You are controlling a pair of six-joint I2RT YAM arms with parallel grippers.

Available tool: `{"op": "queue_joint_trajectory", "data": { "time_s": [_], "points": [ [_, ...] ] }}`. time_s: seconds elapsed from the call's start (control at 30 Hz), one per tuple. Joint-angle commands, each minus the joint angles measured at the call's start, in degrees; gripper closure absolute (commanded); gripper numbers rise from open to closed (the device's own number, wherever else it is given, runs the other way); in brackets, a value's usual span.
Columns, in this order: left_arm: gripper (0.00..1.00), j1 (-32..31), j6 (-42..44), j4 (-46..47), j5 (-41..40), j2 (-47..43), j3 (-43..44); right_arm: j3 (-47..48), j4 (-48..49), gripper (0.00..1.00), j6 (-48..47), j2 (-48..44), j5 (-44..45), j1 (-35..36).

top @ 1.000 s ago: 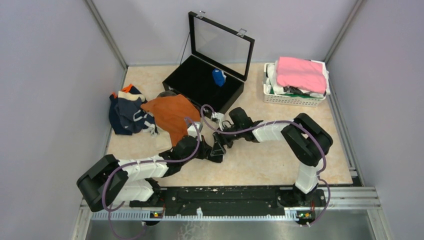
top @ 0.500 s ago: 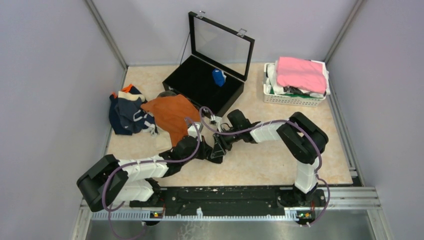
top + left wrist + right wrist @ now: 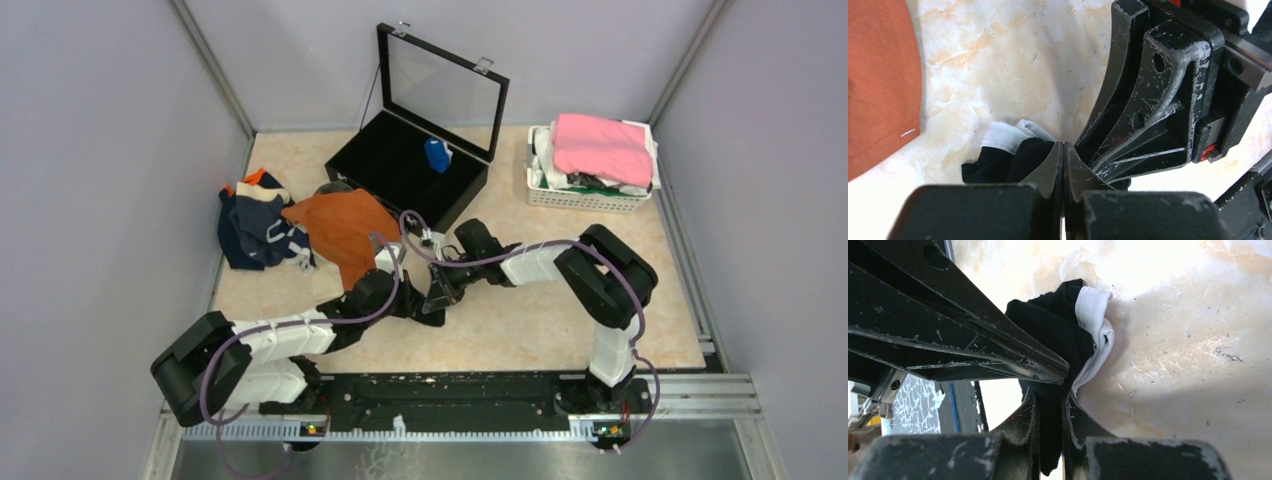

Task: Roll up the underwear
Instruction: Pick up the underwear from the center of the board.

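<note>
A bunched black underwear with a white waistband [image 3: 1058, 325] lies on the marble table between my two grippers. My right gripper [image 3: 1050, 397] is shut on it, and black cloth shows between its fingers. In the left wrist view the same black underwear [image 3: 998, 162] sits just past the tips of my left gripper [image 3: 1063, 145], whose jaws are pressed together with nothing visible between them. From above, the left gripper [image 3: 408, 300] and right gripper [image 3: 437, 297] meet tip to tip and hide most of the bundle.
A rust-orange underwear [image 3: 340, 225] lies spread to the left, next to a navy pile [image 3: 250, 225]. Behind stands a black box [image 3: 400, 170] with its lid up and a blue roll [image 3: 437, 154] inside. A white basket [image 3: 585, 195] holding pink cloth [image 3: 600, 145] sits at the back right.
My right gripper has closed from wide open onto the black underwear and edged slightly left. The left gripper has stayed shut in place.
</note>
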Motion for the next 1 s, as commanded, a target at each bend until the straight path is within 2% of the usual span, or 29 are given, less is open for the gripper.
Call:
{"op": "queue_joint_trajectory", "data": {
  "time_s": [0.0, 0.23, 0.27, 0.33, 0.4, 0.53, 0.8, 0.97],
  "points": [
    [1.0, 0.2, 1.7, -9.2, -0.9, -2.6, 2.2, -3.3, -3.1, 1.0, -1.6, -1.3, 9.0, 0.9],
    [0.98, 0.3, 1.7, -20.0, -5.4, -12.0, 12.1, -6.6, 0.3, 1.0, 0.0, -6.6, 12.2, 0.9],
    [0.94, 0.4, 1.6, -23.0, -6.7, -13.3, 13.4, -7.3, 1.0, 1.0, 0.4, -7.4, 12.4, 0.9],
    [0.73, 0.4, 1.3, -26.6, -9.4, -15.5, 15.4, -8.3, 2.7, 1.0, 1.3, -9.3, 12.5, 0.9],
    [0.59, 0.4, 0.5, -29.2, -12.8, -17.6, 16.0, -9.4, 4.6, 1.0, 2.5, -11.9, 12.8, 1.0],
    [0.4, 0.5, -2.0, -33.3, -18.5, -20.7, 14.7, -12.3, 7.2, 1.0, 3.9, -20.2, 17.6, 0.8],
    [0.28, 0.5, -9.5, -38.3, -21.7, -20.1, 10.1, -13.7, 7.0, 1.0, 4.4, -35.6, 33.6, -3.5],
    [0.22, 0.6, -11.8, -39.1, -22.3, -18.1, 8.7, -9.1, 8.5, 1.0, 0.1, -35.3, 40.0, -6.4]
  ]
}}
